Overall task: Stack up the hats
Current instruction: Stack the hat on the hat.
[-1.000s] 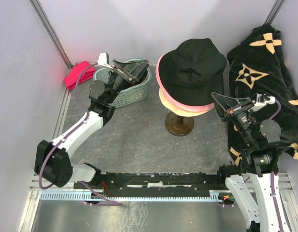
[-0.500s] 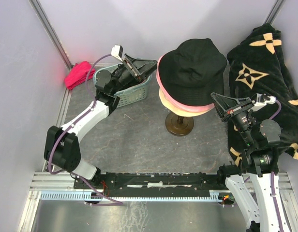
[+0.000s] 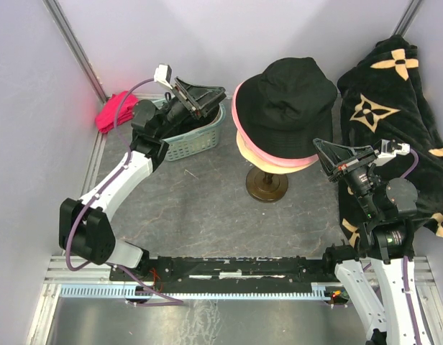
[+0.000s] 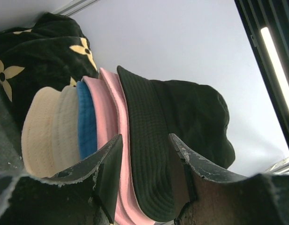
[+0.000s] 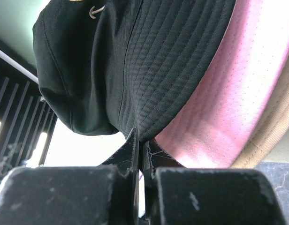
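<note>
Wide grey table [image 3: 207, 230] underneath it all, and draped down the right side is the big black cloth [image 3: 394, 86] with its beige flower marks. Centre stage, toward the far wall, the hats sit as one pile on a stand. The black hat [image 3: 290, 100] is on top, its crown tilted toward the far right, and the pink hat [image 3: 236, 108] peeks out as a rim right under it. From the left wrist camera the layers read clearly: a blue hat [image 4: 87, 122] tucked beneath the pink one, then a cream hat [image 4: 46, 126]. The right wrist view catches a tan hat [image 5: 276, 126] at the bottom edge. Over at the far left is the teal basket [image 3: 189, 144], and something dark shows inside it, though what it is I can't make out. The dark round stand [image 3: 267, 188] holds the pile up off the table. The small magenta cloth [image 3: 113, 111] is bunched against the left wall, beyond the basket. Now the claws: the left gripper [image 3: 214, 97] hangs over the basket's far rim, pointing toward the pile, jaws released and apart with nothing between them. The right gripper [image 3: 321, 146] is clenched, fingers pressed together, tips right at the near right brim of the pile; whether they touch the fabric I can't tell.
</note>
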Available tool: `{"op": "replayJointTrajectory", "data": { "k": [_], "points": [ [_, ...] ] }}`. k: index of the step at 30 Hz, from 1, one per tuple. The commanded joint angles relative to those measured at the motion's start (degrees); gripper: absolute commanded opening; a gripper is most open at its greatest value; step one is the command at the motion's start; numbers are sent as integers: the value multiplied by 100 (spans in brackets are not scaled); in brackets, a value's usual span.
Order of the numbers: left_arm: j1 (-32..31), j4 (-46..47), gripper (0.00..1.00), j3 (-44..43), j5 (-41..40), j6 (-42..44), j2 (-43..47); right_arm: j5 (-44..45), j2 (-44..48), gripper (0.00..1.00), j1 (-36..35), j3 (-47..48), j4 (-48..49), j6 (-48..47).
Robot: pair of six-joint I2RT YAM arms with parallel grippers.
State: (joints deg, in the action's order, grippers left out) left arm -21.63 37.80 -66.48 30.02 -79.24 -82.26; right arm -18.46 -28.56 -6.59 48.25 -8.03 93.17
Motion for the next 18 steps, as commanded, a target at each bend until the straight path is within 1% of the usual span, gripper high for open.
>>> {"op": "replayJointTrajectory", "data": {
  "k": [1,5,12,18],
  "points": [
    [7,372,50,-291,57,135,108,-255,43,2,-9,176,-101,-175],
    [-7,612,49,-408,245,10,9,-254,36,2,-3,180,-103,-178],
    [-73,676,49,-612,493,-28,-121,-264,-1,2,-3,217,-88,-202],
    [-165,314,49,-736,572,148,-246,-263,-25,2,-1,241,-73,-201]
  ]
}}
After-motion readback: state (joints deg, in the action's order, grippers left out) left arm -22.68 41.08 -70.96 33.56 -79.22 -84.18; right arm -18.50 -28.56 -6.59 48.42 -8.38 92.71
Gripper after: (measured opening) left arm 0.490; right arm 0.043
